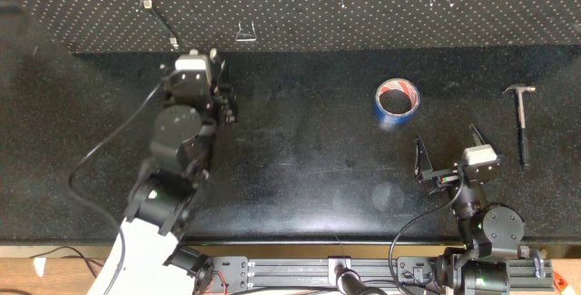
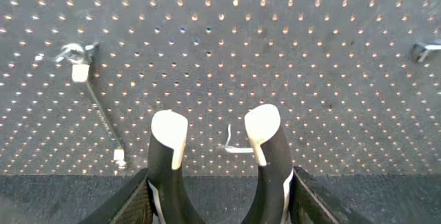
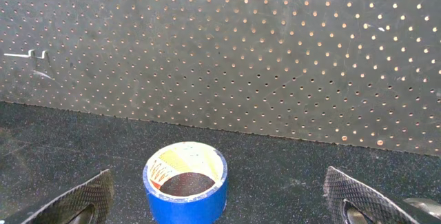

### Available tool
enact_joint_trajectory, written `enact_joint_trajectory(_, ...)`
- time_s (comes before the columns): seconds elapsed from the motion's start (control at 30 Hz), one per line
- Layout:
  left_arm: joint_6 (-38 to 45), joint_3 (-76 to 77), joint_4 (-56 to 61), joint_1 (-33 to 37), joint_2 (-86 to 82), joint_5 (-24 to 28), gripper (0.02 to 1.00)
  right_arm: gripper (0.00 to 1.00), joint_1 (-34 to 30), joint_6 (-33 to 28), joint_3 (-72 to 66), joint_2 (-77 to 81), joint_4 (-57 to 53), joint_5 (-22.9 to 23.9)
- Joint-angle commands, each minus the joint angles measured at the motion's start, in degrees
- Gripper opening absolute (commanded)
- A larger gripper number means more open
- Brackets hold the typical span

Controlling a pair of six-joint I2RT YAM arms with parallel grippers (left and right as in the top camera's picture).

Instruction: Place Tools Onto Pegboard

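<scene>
1. Risk, tape [image 3: 185, 203]: the roll stands on its flat side on the mat [image 1: 300, 159], hole up. A squeeze across the whole roll may skid it toward the pegboard [image 1: 300, 9]. A pinch on one wall may tip it when lifted.
2. Risk, hammer [image 1: 521, 127]: it lies at the far right of the mat, head toward the pegboard. It is probably head-heavy, so a grip on the handle may let it swing and miss a hook.
3. Risk, left gripper [image 2: 216, 122]: it sits close against the pegboard, and a nudge may dislodge the wire hook [image 2: 238, 147] or jolt the thin tool [image 2: 98, 110] hanging to the left.
4. Right gripper [image 1: 448, 154]: jaws spread wide and holding nothing. The tape sits farther out and a little left, apart from them and not yet between them.
5. Left gripper: jaws spread and holding nothing, with the wire hook showing in the gap between them. No task tool is near them.
</scene>
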Motion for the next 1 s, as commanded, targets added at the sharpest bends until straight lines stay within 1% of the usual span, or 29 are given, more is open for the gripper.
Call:
enact_joint_trajectory(0.03,2.1,-0.1,12.6,0.3,8.3,-2.3,0.029,0.996,0.3,0.9,-0.2,-0.4,-0.2,0.0)
enact_joint_trajectory(0.1,2.1,-0.1,19.6,0.6,12.5,-2.3,0.025,0.996,0.3,0.9,-0.2,-0.4,-0.2,0.0)
enact_joint_trajectory(0.5,2.2,-0.1,38.3,2.3,22.4,-2.3,0.027,0.996,0.3,0.9,-0.2,-0.4,-0.2,0.0)
enact_joint_trajectory(0.77,2.1,-0.1,47.1,4.2,27.3,-2.2,0.027,0.996,0.3,0.9,-0.2,-0.4,-0.2,0.0)
enact_joint_trajectory(1.0,2.1,0.1,54.9,4.3,30.9,-1.4,0.029,0.996,0.3,0.9,-0.2,-0.4,-0.2,0.0)
